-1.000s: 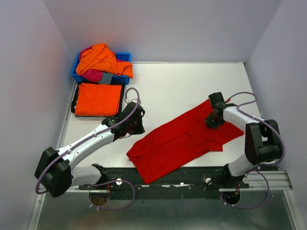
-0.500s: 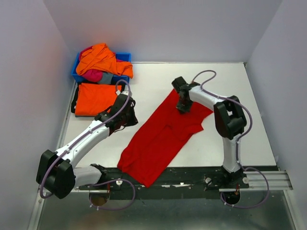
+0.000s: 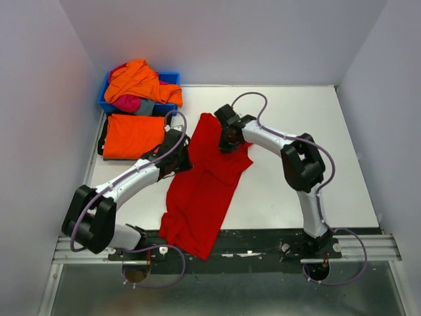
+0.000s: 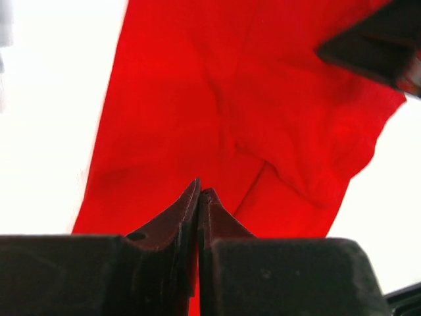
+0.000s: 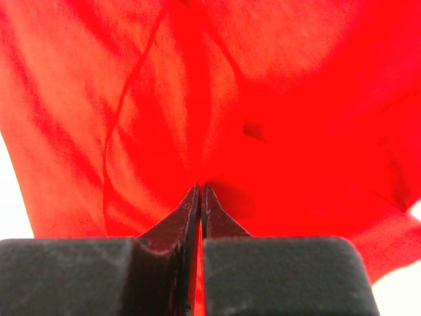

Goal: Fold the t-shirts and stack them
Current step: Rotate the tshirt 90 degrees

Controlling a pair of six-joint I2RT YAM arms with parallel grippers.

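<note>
The red t-shirt [image 3: 200, 191] is stretched lengthwise on the tabletop [image 3: 296, 118], with its near end draped past the front edge. It's pinched from one side only: the left tool [image 4: 199, 192] is closed and empty above its left edge, and the right tool [image 5: 200, 187] is clamped on the far end. A folded orange t-shirt [image 3: 133, 136] is parked just beside the blue bin [image 3: 172, 79].

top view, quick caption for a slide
Right gripper pinches a red t-shirt; folded orange shirt lies by the blue bin.

Table [image 3: 296, 118] with red t-shirt [image 3: 200, 191], blue bin [image 3: 172, 78]
</note>
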